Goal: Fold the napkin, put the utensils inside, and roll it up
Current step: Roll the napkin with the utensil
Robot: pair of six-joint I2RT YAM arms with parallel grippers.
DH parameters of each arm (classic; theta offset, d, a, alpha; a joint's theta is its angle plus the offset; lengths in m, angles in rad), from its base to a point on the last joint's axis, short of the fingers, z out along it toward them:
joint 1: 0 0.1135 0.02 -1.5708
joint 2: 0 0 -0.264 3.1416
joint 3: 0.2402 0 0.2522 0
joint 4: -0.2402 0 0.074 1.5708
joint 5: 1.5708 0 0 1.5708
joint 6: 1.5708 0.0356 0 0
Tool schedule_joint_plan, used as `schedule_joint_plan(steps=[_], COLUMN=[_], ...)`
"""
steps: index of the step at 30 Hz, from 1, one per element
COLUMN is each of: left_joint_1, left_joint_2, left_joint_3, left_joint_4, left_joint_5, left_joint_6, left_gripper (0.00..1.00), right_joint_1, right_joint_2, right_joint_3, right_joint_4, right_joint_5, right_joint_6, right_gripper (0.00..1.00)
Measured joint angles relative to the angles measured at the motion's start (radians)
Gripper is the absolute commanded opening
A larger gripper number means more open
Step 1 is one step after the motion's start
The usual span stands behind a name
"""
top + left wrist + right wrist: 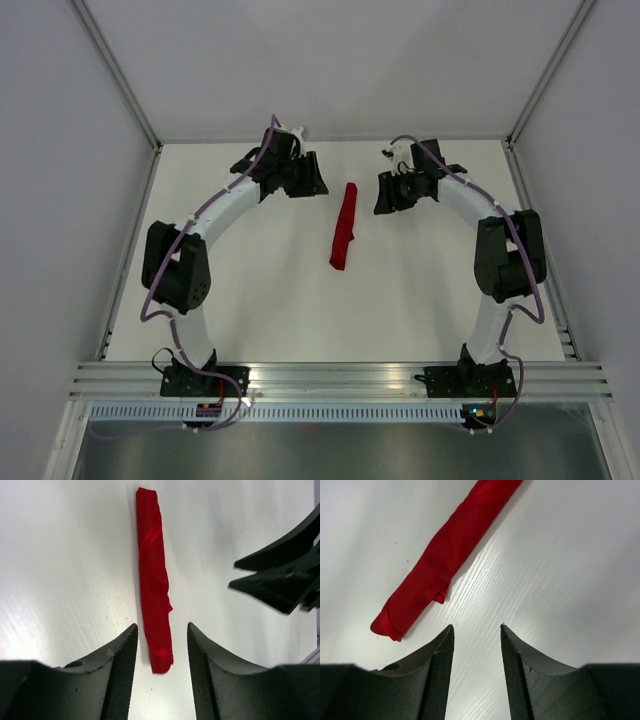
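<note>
Rolled red napkin (343,227) on table (260,300), between left arm (225,205), right arm (466,206).

No writing, label, brand, number or sign could be read in any view. The napkin (343,227) showed plain red cloth and the worktop (250,300) plain white. The small lit spots (208,408) at the arm bases were too small to make out.
</note>
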Motion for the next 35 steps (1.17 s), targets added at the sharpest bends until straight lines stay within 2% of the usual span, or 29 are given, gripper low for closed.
schedule_joint_plan(steps=[9,16,24,35], left_joint_1=[0.026,0.031,0.037,0.038], left_joint_2=[-0.470,-0.731,-0.776,-0.772], left_joint_3=[-0.384,-0.527,-0.548,-0.548], left_joint_4=[0.108,0.117,0.115,0.115], left_joint_5=[0.000,-0.020,-0.027,-0.027], left_joint_6=[0.008,0.038,0.050,0.051], left_gripper=[0.52,0.53,0.54,0.54], right_joint_1=[-0.105,-0.171,-0.185,-0.192], right_joint_2=[-0.269,-0.424,-0.472,-0.502], right_joint_3=[-0.028,-0.098,-0.198,-0.207], right_joint_4=[0.061,0.091,0.097,0.122], right_joint_5=[-0.007,0.003,0.044,0.059], right_joint_6=[0.000,-0.027,-0.064,-0.079], right_gripper=[0.55,0.55,0.58,0.58])
